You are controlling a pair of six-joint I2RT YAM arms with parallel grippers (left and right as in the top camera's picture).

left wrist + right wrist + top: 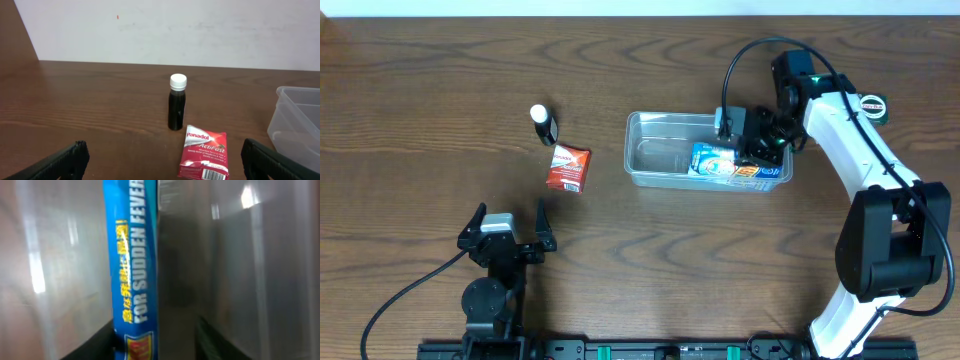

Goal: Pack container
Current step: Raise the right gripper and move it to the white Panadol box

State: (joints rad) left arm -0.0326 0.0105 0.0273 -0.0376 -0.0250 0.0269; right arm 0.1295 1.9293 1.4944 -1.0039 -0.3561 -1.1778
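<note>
The clear plastic container (653, 165) sits right of the table's centre; its corner shows in the left wrist view (296, 120). My right gripper (760, 150) reaches into its right end, opening around a blue medicine box (713, 160), which stands on edge between the fingers (155, 347) in the right wrist view (132, 270). A red Panadol packet (568, 167) lies flat left of the container, also in the left wrist view (205, 157). My left gripper (510, 215) is open and empty near the front edge, its fingers (162, 162) spread wide short of the packet.
A small dark bottle with a white cap (544, 124) stands upright just behind the red packet, also in the left wrist view (177, 105). The right arm's cable arcs over the container's far right side. A white wall runs behind the table.
</note>
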